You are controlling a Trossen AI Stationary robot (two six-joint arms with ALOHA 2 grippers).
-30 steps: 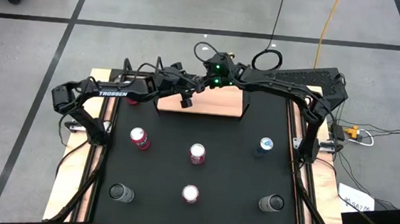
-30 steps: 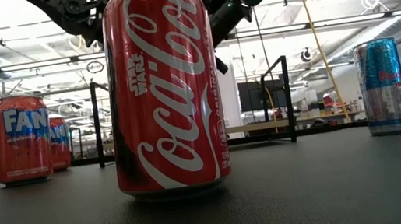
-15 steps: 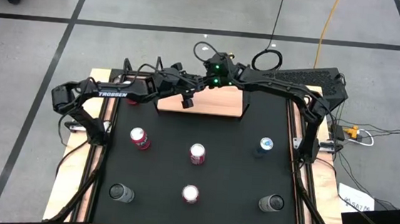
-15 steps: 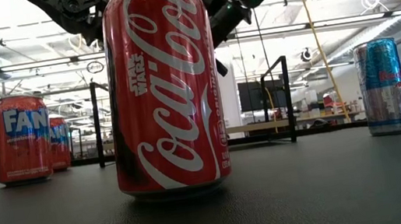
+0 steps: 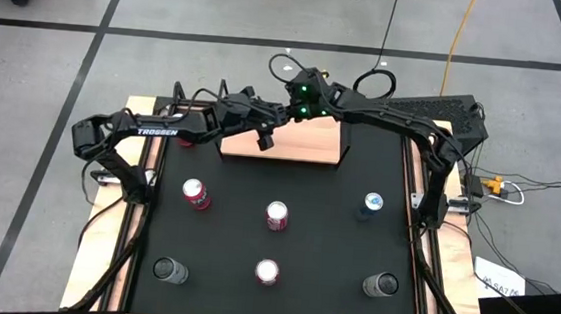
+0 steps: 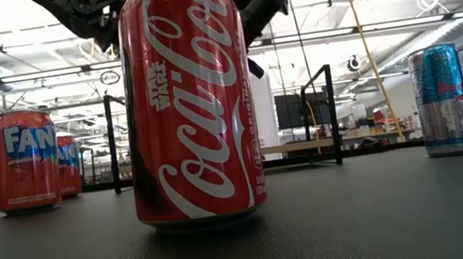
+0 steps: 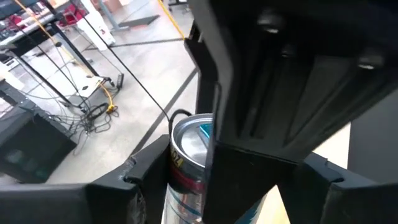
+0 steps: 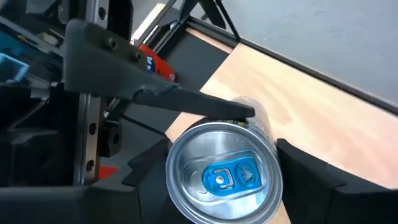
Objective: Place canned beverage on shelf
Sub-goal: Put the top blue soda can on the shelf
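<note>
The shelf (image 5: 306, 151) sits at 12 o'clock on the table (image 5: 333, 251), and as far as the arms let it show, its wooden board is bare. Both arms meet above its middle.

The can (image 8: 221, 177), silver-topped with a blue tab, hangs upright in the air over the board, not resting on it. The right gripper (image 8: 208, 163) is clamped on it, one finger pressed to each side just under the rim. The left gripper (image 7: 227, 183) comes at the same can from the 9 o'clock side. In the right wrist view, a dark part of it lies against the can's wall. In the left wrist view, the can (image 7: 186, 149) stands close in front of the camera, half hidden by the right gripper's body. Whether the left gripper grips the can or merely touches it cannot be told.

From above, the can itself is hidden under the two grippers: the left gripper (image 5: 261, 137) is at 8 o'clock of the right gripper (image 5: 286, 113).

Other cans stand upright and well apart on the table. A cola can (image 6: 186, 99) is at 6 o'clock. A second red can (image 5: 276, 215) is at the centre and a Fanta can (image 5: 195, 194) at 9 o'clock of it. A blue can (image 5: 372, 202) is at 3 o'clock. Two dark cans (image 5: 167, 269) (image 5: 383, 283) stand near the 7 and 5 o'clock corners.
</note>
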